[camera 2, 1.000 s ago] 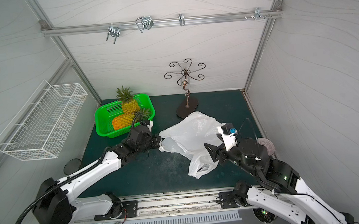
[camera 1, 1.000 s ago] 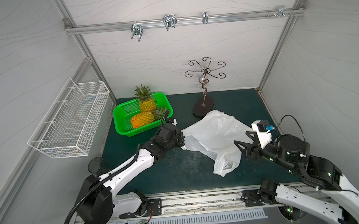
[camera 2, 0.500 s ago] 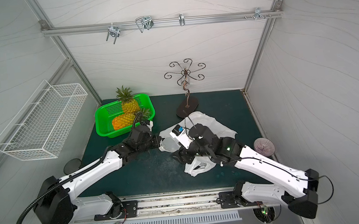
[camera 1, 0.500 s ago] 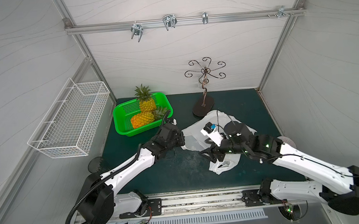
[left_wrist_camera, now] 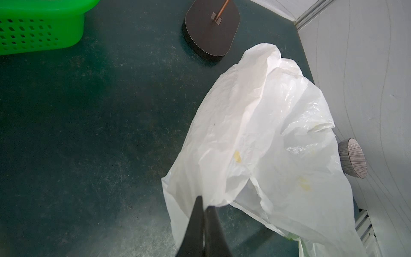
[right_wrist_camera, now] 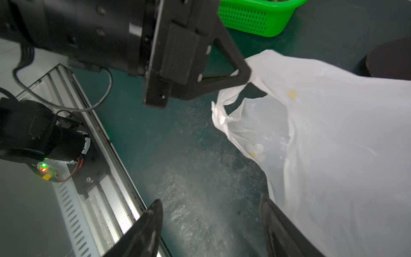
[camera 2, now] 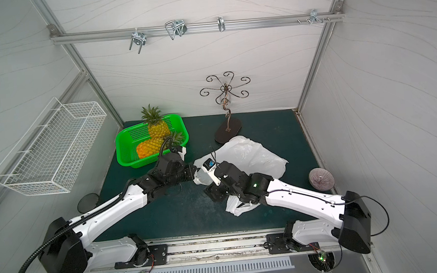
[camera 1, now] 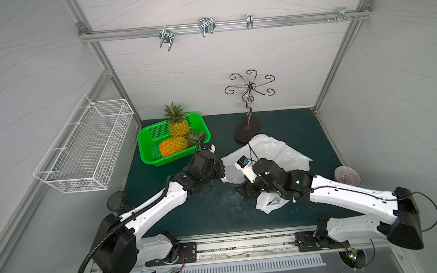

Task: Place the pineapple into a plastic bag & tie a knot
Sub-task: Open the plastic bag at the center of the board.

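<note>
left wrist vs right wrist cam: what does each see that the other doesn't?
Left wrist only: the striped bowl by the wall and the stand's copper rod. Right wrist only: the right gripper, jaws open, and the base rail with a lit circuit board. Both: the plastic bag, the left gripper shut on its edge, and the green basket.

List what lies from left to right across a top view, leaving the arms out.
white wire basket → green basket → plastic bag → striped bowl. The metal stand overlaps the bag, so it is left out.
</note>
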{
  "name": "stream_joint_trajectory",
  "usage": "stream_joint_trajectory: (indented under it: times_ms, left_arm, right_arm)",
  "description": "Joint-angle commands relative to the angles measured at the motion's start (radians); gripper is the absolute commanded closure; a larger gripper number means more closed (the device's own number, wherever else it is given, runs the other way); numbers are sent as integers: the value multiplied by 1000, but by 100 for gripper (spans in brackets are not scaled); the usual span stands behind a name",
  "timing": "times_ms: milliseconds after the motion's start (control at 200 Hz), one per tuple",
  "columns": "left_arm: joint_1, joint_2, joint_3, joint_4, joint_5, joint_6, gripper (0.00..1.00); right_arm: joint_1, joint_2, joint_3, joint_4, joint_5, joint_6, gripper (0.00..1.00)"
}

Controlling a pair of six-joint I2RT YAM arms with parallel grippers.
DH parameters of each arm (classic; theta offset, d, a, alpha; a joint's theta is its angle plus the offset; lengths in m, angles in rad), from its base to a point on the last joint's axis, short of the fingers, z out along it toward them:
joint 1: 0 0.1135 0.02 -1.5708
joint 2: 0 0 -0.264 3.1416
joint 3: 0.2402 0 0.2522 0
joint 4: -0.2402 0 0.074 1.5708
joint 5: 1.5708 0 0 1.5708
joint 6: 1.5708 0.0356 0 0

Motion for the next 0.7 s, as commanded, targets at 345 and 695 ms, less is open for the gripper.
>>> stream_joint_trajectory:
  times_ms: [345, 695]
  left_arm:
    - [0, -87, 10, -9, 1, 28, 100]
    - [-1, -137, 87, -186, 87, 41, 100]
  right_arm:
    - [-57, 178, -29, -146, 280, 299, 20]
    - [-241, 105, 139, -246, 492, 78, 16]
